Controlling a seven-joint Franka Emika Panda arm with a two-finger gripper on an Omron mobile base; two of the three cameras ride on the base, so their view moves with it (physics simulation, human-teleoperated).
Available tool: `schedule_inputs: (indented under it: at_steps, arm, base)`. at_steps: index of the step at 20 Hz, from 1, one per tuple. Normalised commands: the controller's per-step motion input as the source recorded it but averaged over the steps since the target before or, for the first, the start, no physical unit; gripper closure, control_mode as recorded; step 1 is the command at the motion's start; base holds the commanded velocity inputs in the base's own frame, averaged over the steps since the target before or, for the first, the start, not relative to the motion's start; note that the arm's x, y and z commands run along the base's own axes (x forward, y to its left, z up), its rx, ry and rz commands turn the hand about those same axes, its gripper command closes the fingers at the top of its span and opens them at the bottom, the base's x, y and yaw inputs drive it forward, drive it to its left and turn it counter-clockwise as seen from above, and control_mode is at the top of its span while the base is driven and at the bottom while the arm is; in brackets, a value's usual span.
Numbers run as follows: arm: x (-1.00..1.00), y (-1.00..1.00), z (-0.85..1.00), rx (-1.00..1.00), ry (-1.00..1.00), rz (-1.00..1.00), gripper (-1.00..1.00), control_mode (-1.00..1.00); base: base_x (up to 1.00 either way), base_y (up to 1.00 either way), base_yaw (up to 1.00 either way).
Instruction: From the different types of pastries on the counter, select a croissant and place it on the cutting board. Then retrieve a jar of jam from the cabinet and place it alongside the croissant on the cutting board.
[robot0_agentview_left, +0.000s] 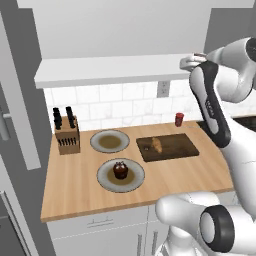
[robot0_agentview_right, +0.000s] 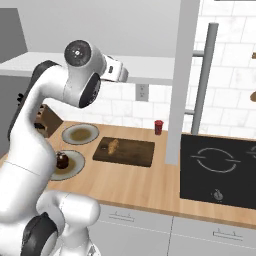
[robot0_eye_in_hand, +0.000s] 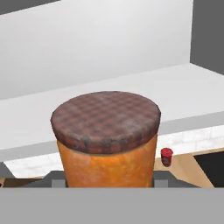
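- The cabinet (robot0_agentview_left: 115, 70) was the largest thing before me, a long white shelf board under a plain white box, fixed to the tiled wall above the counter (robot0_agentview_left: 75, 190).
- The counter was light tan wood grain over white drawer fronts, with a black cooktop (robot0_agentview_right: 220, 170) set into it at its right end.
- My white arm rose up to the shelf's right end, and my claw (robot0_agentview_left: 192, 61) was level with the shelf board there.
- The cutting board (robot0_agentview_left: 172, 147), dark brown and flat, lay on the counter toward the right, just beside the two plates.
- The croissant (robot0_agentview_left: 157, 145), small and pale golden, lay on the left part of the cutting board.
- Two round grey-brown plates sat left of the board — the far plate (robot0_agentview_left: 110, 141) was bare, and the near plate (robot0_agentview_left: 121, 176) carried a dark brown cupcake (robot0_agentview_left: 120, 171).
- A wooden knife block (robot0_agentview_left: 67, 136) with dark handles stood at the counter's back left.
- The jar of jam (robot0_eye_in_hand: 107, 140) — orange, with a dark brown checked lid — sat upright between my two finger tips, which pressed its sides; my claw was closed around it, in front of the white shelf.
- A small red canister (robot0_agentview_left: 179, 119) stood on the counter against the wall, behind the board.
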Motion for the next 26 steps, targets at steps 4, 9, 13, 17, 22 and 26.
schedule_inputs:
  at_steps: [4, 9, 13, 17, 22, 26]
  arm:
    - [-0.81, 0.00, -0.08, -0.06, -0.01, 0.00, 1.00, -1.00]
    - [-0.99, 0.00, -0.21, -0.08, -0.13, 0.04, 1.00, -1.00]
    - [-1.00, 0.00, -0.29, -0.10, -0.06, 0.01, 1.00, -1.00]
    - [-0.87, 0.00, -0.30, -0.11, 0.00, 0.00, 1.00, -1.00]
    - [-0.25, 0.08, -0.41, -0.16, 0.03, 0.00, 1.00, -1.00]
    - [0.13, 0.21, -0.58, -0.25, 0.20, -0.04, 1.00, -1.00]
  base:
    - [0.00, 0.00, 0.00]
    - [0.00, 0.00, 0.00]
    - [0.00, 0.00, 0.00]
    - [0.00, 0.00, 0.00]
    - [0.00, 0.00, 0.00]
    - [0.00, 0.00, 0.00]
